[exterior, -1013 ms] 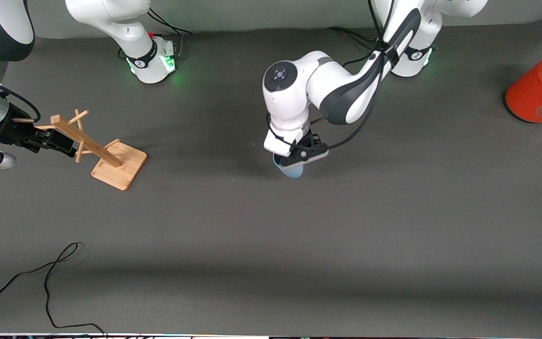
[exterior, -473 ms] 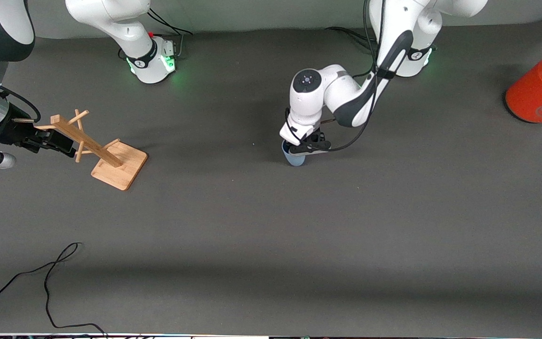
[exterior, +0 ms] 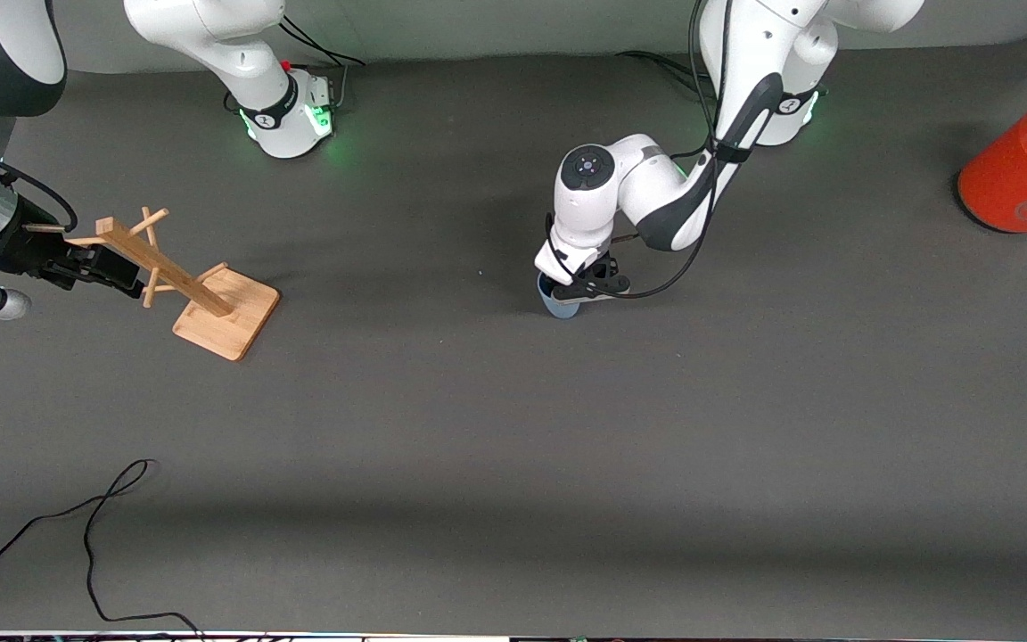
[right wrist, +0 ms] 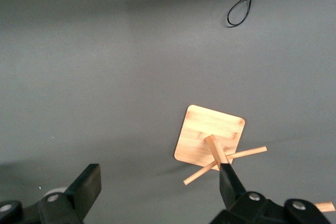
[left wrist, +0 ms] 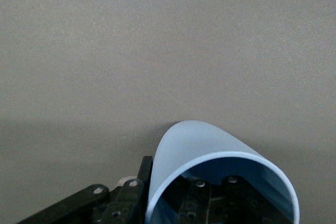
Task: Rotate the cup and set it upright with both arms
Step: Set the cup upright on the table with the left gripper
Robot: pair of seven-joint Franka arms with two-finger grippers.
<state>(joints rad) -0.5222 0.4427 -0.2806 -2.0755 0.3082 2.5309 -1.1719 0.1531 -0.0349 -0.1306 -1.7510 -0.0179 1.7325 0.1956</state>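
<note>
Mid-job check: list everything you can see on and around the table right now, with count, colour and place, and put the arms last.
Cup: one, pale blue, mid-table, gripped by its wall, one finger inside it.
Wooden rack: one, light wood, square base with pegged post, toward the right arm's end.
Can: one, orange-red with grey lid, at the left arm's end.
Cable: one, black, loose on the table, nearer the front camera than the rack.
Table: one, dark grey mat.
Left gripper: black, shut on the cup's wall, mid-table.
Right gripper: black, open, in the air above the rack; this arm waits.
</note>
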